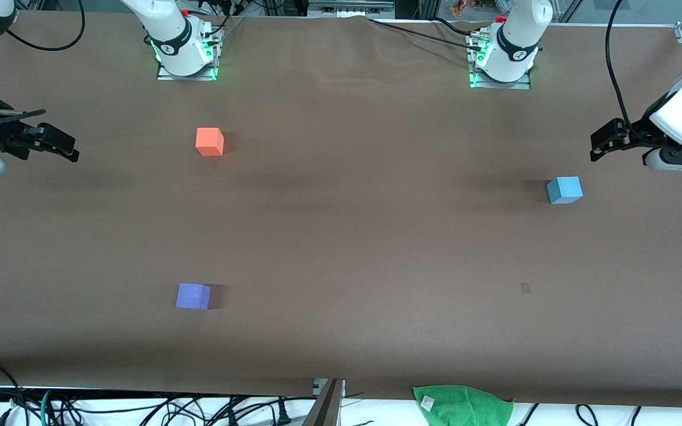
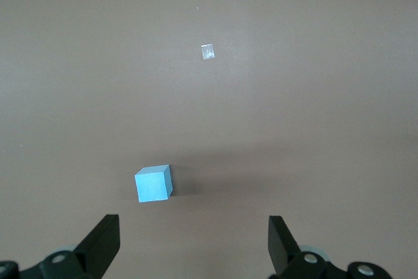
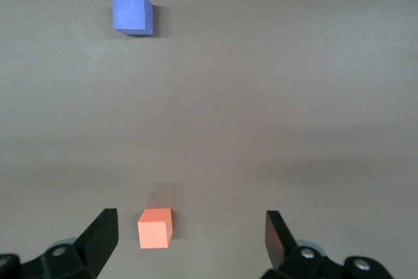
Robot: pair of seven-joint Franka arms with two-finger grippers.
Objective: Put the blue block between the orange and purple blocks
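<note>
The sky-blue block sits on the brown table toward the left arm's end; it also shows in the left wrist view. My left gripper hovers over bare table beside it, open and empty. The orange block sits toward the right arm's end. The purple block lies nearer to the front camera than the orange one. The right wrist view shows both the orange block and the purple block. My right gripper hovers over the table's right-arm end, open and empty.
A green cloth lies at the table's edge nearest the front camera. A small square mark is on the table, nearer to that camera than the blue block; it also shows in the left wrist view. Cables run along the table's edges.
</note>
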